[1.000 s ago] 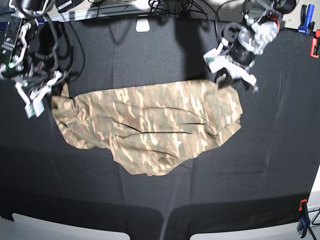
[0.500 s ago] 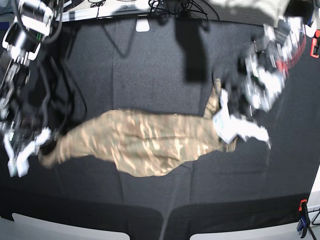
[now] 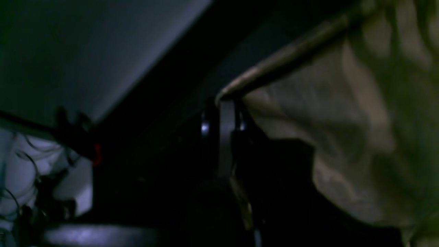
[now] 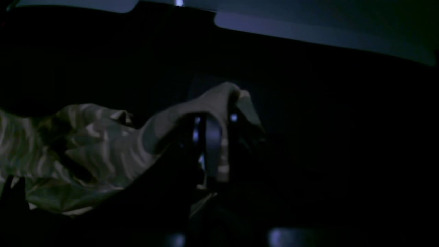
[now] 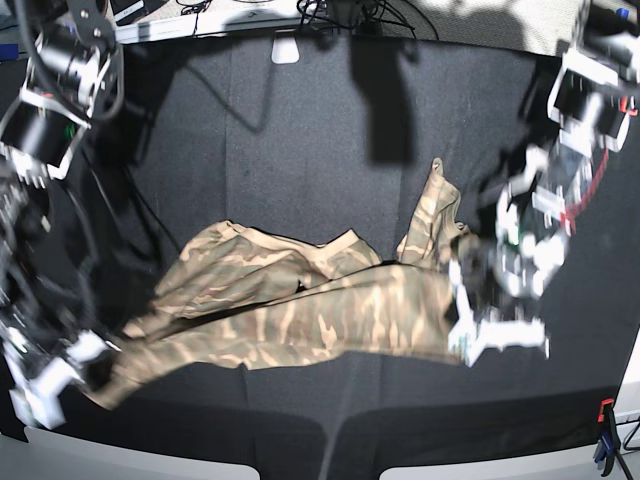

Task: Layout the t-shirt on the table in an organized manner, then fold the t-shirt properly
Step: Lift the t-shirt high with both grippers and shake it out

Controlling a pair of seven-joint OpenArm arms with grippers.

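Across the near half of the bench (image 5: 300, 130), seen from the base camera, the shirt (image 5: 300, 310) lies stretched in a long rumpled band running from near the near left corner toward the right side. One flap of it (image 5: 432, 215) stands up toward the middle of the bench. The left pincer (image 5: 470, 330) is clamped on the shirt's right end, its arm blurred; the right pincer (image 5: 95, 375) grips the left end close to the near edge. Cables (image 5: 340, 12) trail along the far edge, a white block (image 5: 286, 50) sits at that edge, and a red and blue clamp (image 5: 605, 430) bites the near right corner.

From the left wrist camera, dim and blurred, the left pincer (image 3: 226, 103) is closed on a folded hem of the shirt (image 3: 343, 120), cloth filling the right side. A red clamp (image 3: 97, 154) shows at the bench edge.

From the right wrist camera, darker still, the right pincer (image 4: 214, 127) is pinched shut on a peak of the shirt (image 4: 103, 144), which drapes off to the left over black cloth.
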